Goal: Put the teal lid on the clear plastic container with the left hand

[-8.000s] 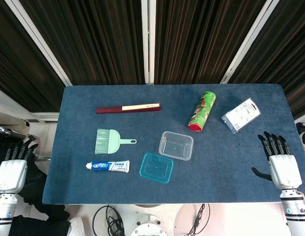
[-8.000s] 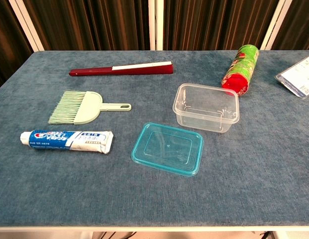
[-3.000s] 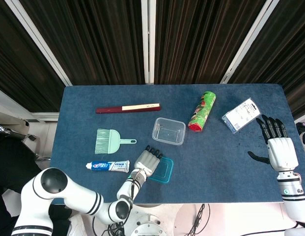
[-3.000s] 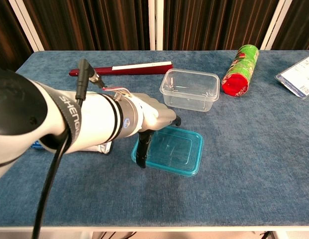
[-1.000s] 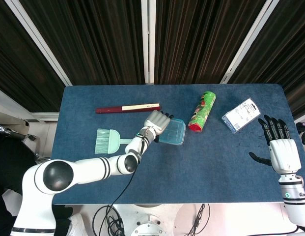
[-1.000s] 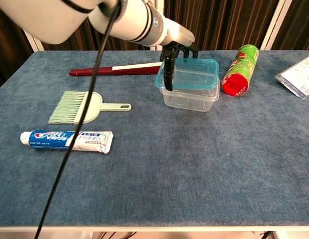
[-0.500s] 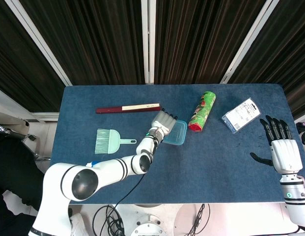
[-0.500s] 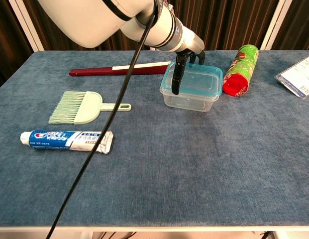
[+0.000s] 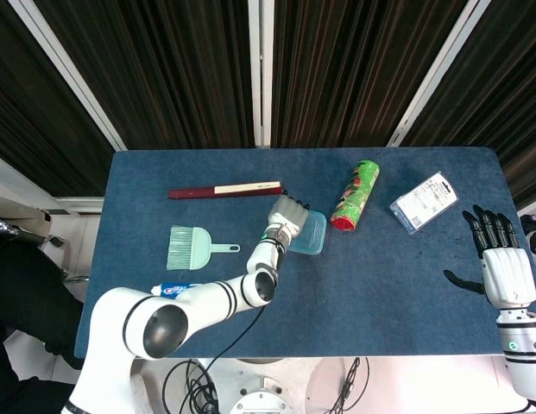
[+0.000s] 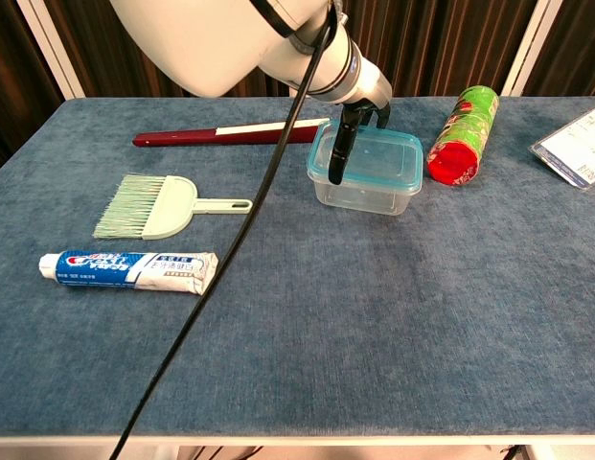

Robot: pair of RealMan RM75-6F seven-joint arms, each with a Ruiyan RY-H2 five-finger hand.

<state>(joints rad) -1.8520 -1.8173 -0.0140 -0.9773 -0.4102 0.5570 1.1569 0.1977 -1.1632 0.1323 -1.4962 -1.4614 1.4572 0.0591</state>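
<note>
Fingers (image 10: 338,153) of my left hand (image 9: 287,216) curl over the far-left edge of the teal lid (image 10: 371,156), gripping it; thumb hangs down the side. Lid sits on top of the clear plastic container (image 10: 364,195), roughly aligned, at counter (image 10: 393,316) centre-rear, just left of the green-and-red tube (image 10: 463,132). Right hand (image 9: 507,263) above the counter's right edge, fingers spread, holding nothing.
</note>
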